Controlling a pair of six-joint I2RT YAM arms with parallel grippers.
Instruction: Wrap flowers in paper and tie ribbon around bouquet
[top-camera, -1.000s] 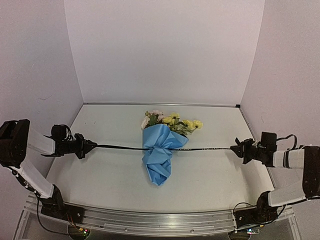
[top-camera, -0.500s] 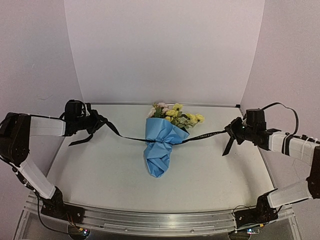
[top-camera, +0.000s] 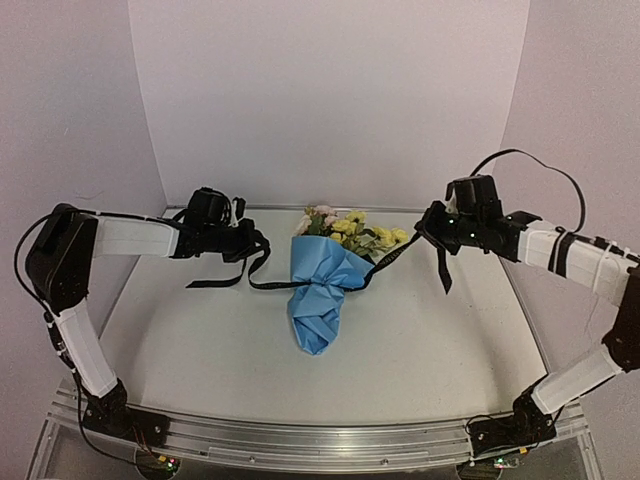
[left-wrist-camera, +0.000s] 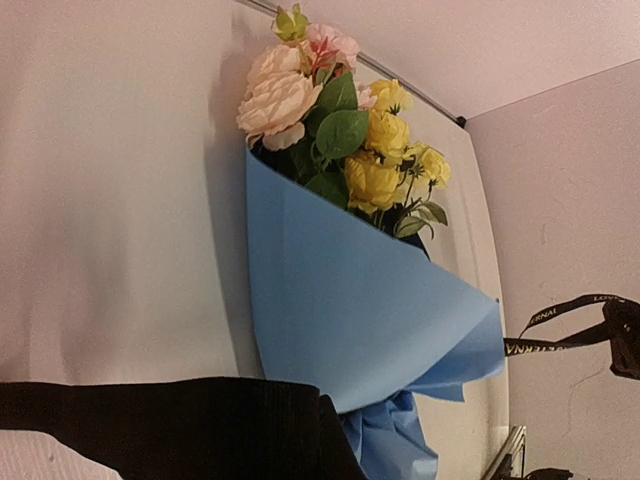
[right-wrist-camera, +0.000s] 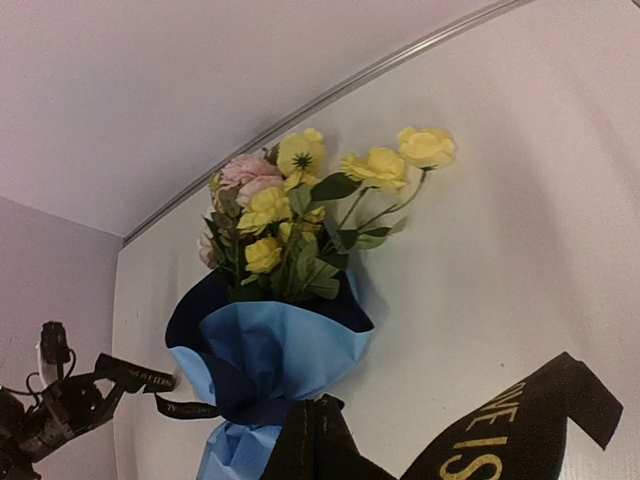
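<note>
The bouquet (top-camera: 320, 285) lies mid-table: yellow and pink flowers (top-camera: 345, 228) stand out of a light blue paper (top-camera: 318, 320) cone with a navy inner face. The black ribbon (top-camera: 395, 250) circles the cone's pinched waist and rises to both sides. My left gripper (top-camera: 252, 243) is shut on its left end, raised left of the blooms, with a loose tail below it. My right gripper (top-camera: 428, 224) is shut on the right end, with a tail hanging down. In the left wrist view the ribbon (left-wrist-camera: 160, 430) (right-wrist-camera: 500, 430) covers my own fingers; in the right one it shows beside them. The flowers (left-wrist-camera: 330, 120) (right-wrist-camera: 300, 210) and paper (left-wrist-camera: 350, 300) (right-wrist-camera: 270, 360) show there too.
White walls close in the table (top-camera: 200, 350) at the back and on both sides. A metal rail (top-camera: 300, 440) with the arm bases runs along the near edge.
Both grippers have risen and swung inward and back toward the flowers. The ribbon, taut and level a second ago, now slopes up from the bouquet's waist with its tails dangling.
</note>
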